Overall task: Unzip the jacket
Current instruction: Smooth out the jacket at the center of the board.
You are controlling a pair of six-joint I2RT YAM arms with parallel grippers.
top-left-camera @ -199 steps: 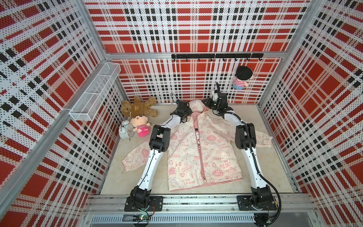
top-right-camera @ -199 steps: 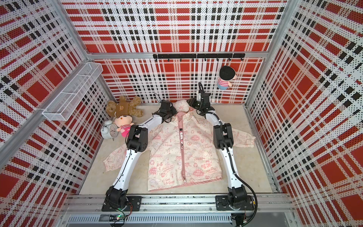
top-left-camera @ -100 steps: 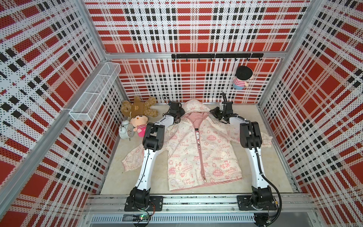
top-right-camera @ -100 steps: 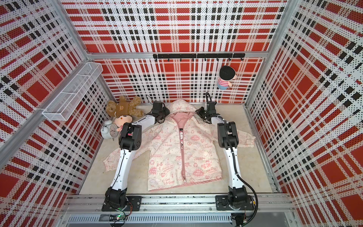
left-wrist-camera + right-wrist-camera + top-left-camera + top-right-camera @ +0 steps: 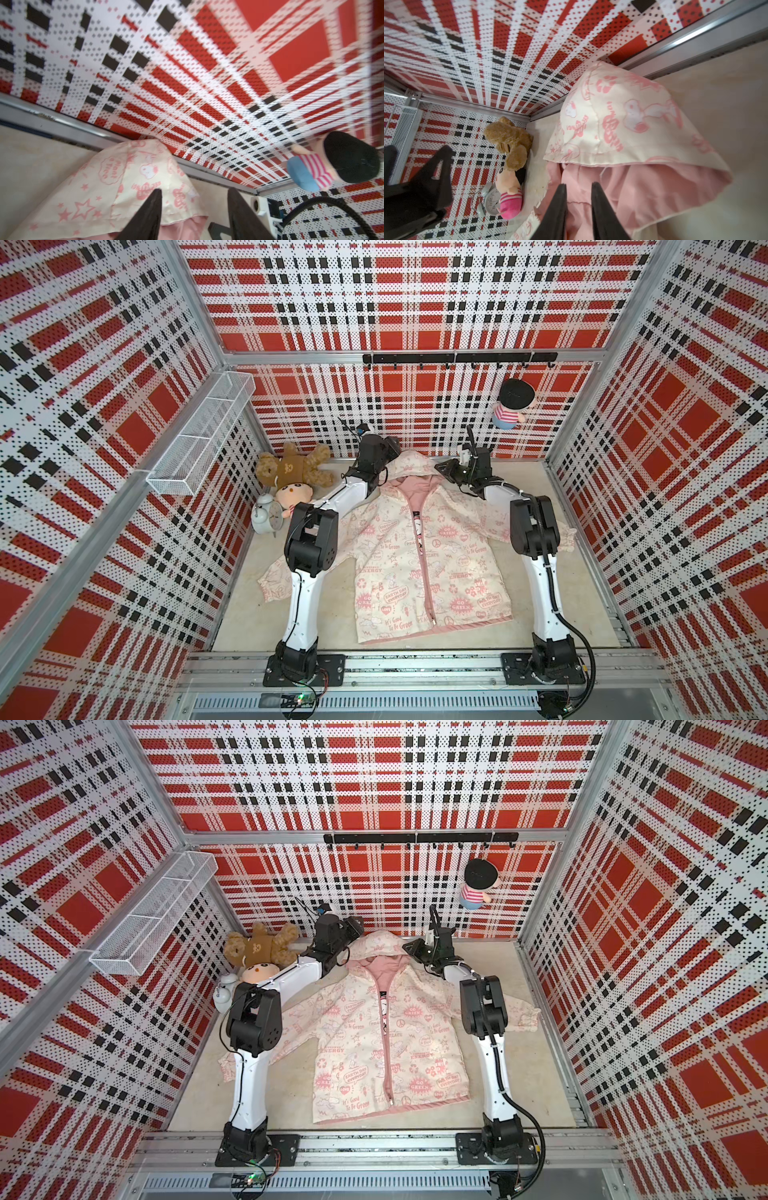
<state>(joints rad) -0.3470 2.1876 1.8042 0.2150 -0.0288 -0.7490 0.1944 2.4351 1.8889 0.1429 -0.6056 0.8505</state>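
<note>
Left gripper: jaws parted wide, empty, at the hood edge.
Right gripper: jaws narrowly parted, nothing seen clamped, above the hood's pink lining.
Jacket: laid flat, front up, on the bench; hood flanked by both grippers.
Zipper: closed chest to hem, well apart from both.
Progress: judged not begun; whole zipper length left to open.

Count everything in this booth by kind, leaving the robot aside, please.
Jacket: 1
Plush toys: 3 (bear, doll, hanging doll)
Clock: 1
Wire basket: 1
Hook rail: 1
Total: 7
</note>
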